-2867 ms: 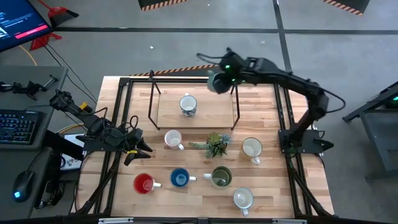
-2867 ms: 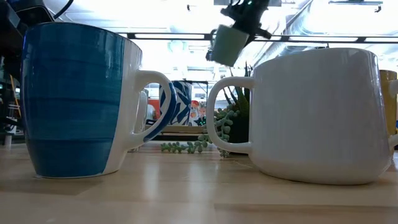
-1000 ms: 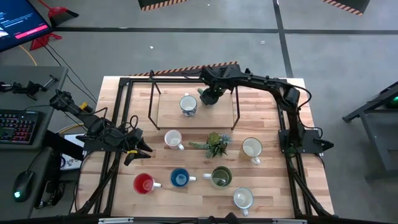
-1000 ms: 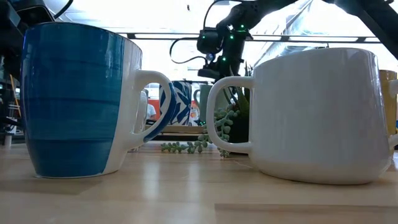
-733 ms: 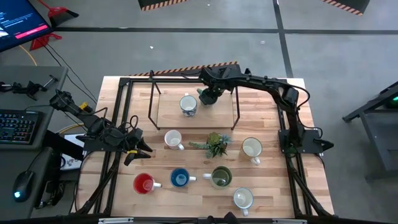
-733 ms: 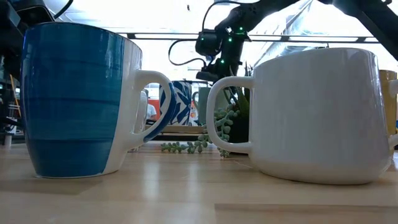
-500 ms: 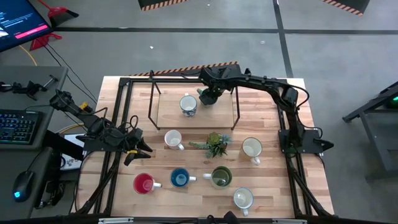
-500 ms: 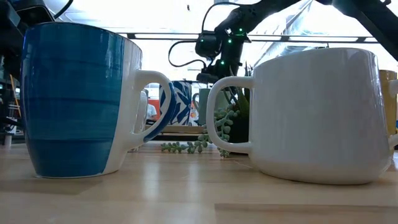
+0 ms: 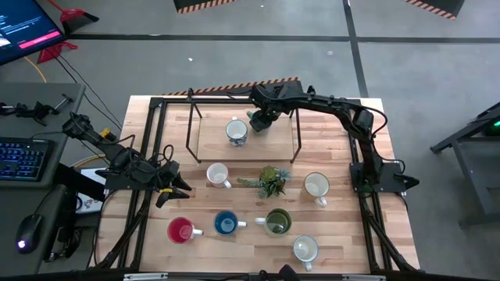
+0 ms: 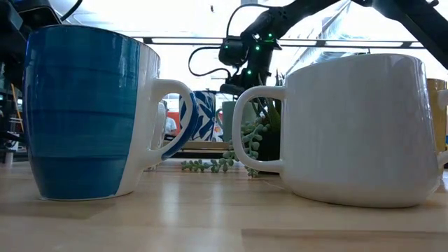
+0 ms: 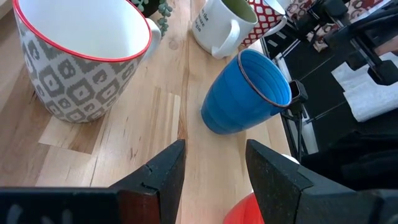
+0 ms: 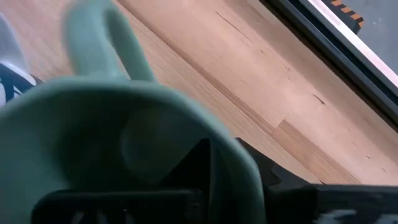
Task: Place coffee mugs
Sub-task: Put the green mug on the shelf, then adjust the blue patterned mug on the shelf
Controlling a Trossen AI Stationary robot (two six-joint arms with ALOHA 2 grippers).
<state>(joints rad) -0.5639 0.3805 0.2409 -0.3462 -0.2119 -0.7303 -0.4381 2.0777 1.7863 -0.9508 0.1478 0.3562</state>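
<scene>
Table: a pale wooden butcher-block table (image 9: 336, 234) on a grey floor, framed by black rails along its left and right edges.
Raised shelf: a wooden shelf (image 9: 211, 140) on thin black legs sits at the far middle of the table.
Right gripper: the right gripper (image 9: 259, 121) reaches over the shelf's right half, its arm stretched across from the right rail.
Right gripper state: its fingers are starting to open on the teal mug (image 12: 124, 149), which fills the right wrist view with its handle pointing away from the camera.
Teal mug place: in the low view the teal mug stands directly beneath the gripper, down at shelf level; whether its base touches the shelf cannot be told.
Beside it: the blue-and-white patterned mug (image 9: 237, 132) stands on the shelf just to the left of the right gripper, near but apart.
Open room: the shelf left of the patterned mug is bare wood.
Left gripper: the left gripper (image 9: 173, 190) waits at the table's left edge, fingers spread and empty.
Ahead of the left gripper: a grey-patterned mug with red rim (image 11: 81, 59) and a blue mug (image 11: 245, 93), both empty; the red mug (image 9: 181, 230) lies closer.
Front rows: a spiky green plant (image 9: 269, 182), a cream mug (image 9: 316, 186), an olive green mug (image 9: 278, 222) and a white mug (image 9: 305, 249) stand well apart, nearer the table's front than the right gripper.
</scene>
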